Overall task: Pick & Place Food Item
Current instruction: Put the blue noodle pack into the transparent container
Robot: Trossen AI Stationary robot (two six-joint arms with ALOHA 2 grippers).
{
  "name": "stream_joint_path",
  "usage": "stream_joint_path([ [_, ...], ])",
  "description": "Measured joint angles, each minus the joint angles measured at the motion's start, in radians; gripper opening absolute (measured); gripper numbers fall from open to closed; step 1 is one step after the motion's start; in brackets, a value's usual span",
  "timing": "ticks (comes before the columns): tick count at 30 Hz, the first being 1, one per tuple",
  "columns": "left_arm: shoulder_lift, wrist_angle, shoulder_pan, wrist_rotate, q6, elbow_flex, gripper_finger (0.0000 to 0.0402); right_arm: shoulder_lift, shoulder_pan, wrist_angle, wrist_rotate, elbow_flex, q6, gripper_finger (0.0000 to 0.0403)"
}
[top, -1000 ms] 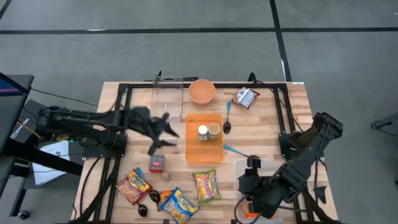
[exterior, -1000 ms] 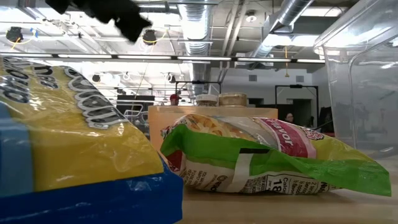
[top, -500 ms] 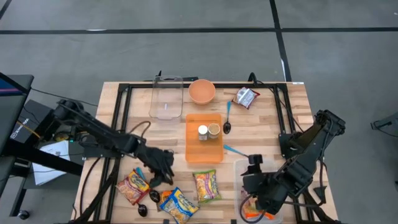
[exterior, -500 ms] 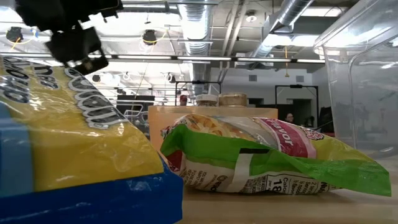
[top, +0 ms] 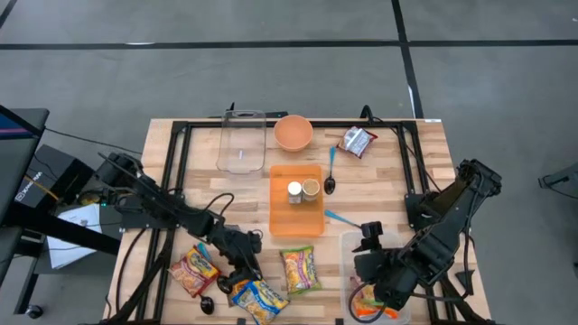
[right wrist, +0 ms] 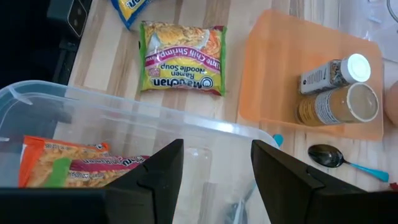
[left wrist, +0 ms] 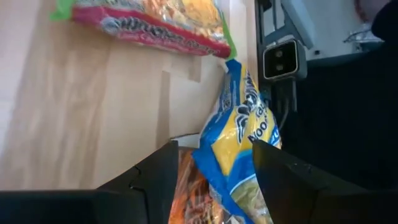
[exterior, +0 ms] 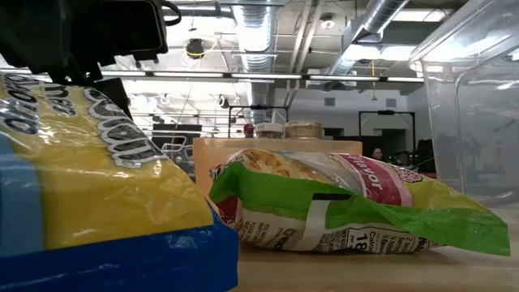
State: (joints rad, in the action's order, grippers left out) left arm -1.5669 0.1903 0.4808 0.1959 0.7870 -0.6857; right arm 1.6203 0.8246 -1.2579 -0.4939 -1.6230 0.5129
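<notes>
Change since a second ago: left arm has swung from mid-table, near the clear box, down to the packets at the front edge; right arm has hardly moved.
Left gripper (top: 242, 271): low over the front-left packets; fingers (left wrist: 149, 183) part-open, with nothing between them, straddling the edge of the blue-and-yellow packet (left wrist: 244, 149).
Blue-and-yellow packet: flat on the wood at the table's front edge, partly over an orange packet (left wrist: 189, 190), beside the green noodle packet (top: 299, 269).
Green noodle packet: flat on the table, just in front of the orange tray (top: 296, 226).
Right gripper (top: 370, 271): above the clear tub (right wrist: 124, 134) at the front right; fingers (right wrist: 155, 171) part-open, empty.
Clear tub: holds an orange noodle packet (right wrist: 65, 163) and a green-and-pink one.
Orange tray: carries a spice shaker (top: 294, 191) and a jar (top: 311, 188), side by side.
Spoon (top: 330, 176): just right of the tray.
Orange bowl (top: 293, 133): at the far edge, beside the clear box (top: 241, 142).
</notes>
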Motion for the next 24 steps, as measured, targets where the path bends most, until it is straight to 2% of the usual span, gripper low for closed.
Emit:
stream_joint_path([
  [5,-0.027,0.013,0.003,0.04,0.003,0.0,0.0204,0.0,0.0,0.001,0.0,0.0,0.003,0.0184],
  [12,-0.028,0.024,0.004,0.046,-0.02,0.0,0.019,0.0,0.0,0.012,0.002,0.0,0.011,0.0184],
  [24,-0.028,0.054,0.002,0.089,-0.091,0.0,0.0127,0.0,0.0,0.025,0.002,0.0,0.055,0.0184],
])
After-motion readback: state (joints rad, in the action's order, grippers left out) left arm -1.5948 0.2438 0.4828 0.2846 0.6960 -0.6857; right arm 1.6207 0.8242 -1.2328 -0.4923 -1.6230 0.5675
